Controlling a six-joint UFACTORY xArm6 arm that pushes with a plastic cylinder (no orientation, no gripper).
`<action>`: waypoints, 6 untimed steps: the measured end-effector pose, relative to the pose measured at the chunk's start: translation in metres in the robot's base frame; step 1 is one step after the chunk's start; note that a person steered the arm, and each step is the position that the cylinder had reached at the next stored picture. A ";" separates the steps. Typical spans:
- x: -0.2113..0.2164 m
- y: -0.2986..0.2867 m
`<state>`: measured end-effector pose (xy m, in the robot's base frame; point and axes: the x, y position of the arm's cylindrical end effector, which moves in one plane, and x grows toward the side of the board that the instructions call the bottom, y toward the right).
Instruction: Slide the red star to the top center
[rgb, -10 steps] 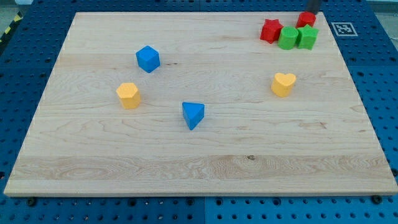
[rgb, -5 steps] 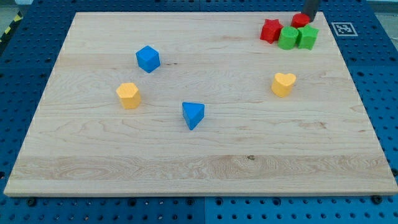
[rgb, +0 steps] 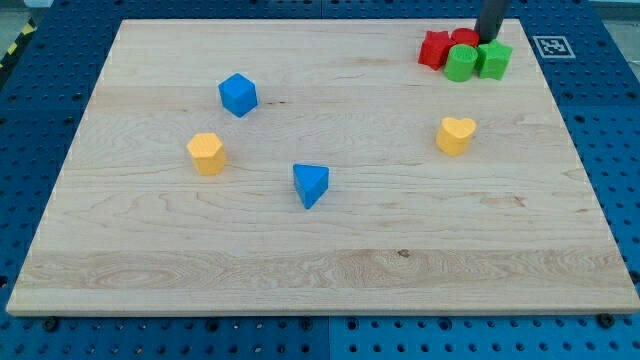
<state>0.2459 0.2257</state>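
The red star (rgb: 434, 48) lies near the board's top right, at the left end of a tight cluster. A second red block (rgb: 464, 39) sits just right of it, touching or nearly so. Below that are a green round block (rgb: 460, 63) and a green star (rgb: 492, 60). My tip (rgb: 488, 38) stands at the second red block's right side, just above the green star. It is right of the red star, with the second red block between them.
A yellow heart (rgb: 455, 134) lies below the cluster. A blue cube (rgb: 238, 94), a yellow block (rgb: 206, 153) and a blue triangle (rgb: 311, 184) lie on the left half. The board's top edge (rgb: 320, 20) is close behind the cluster.
My tip has moved left and toward the camera, pushing the second red block left toward the red star. The red star and green blocks have barely shifted.
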 end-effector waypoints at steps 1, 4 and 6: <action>0.000 -0.009; 0.024 -0.030; 0.059 -0.053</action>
<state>0.3048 0.1724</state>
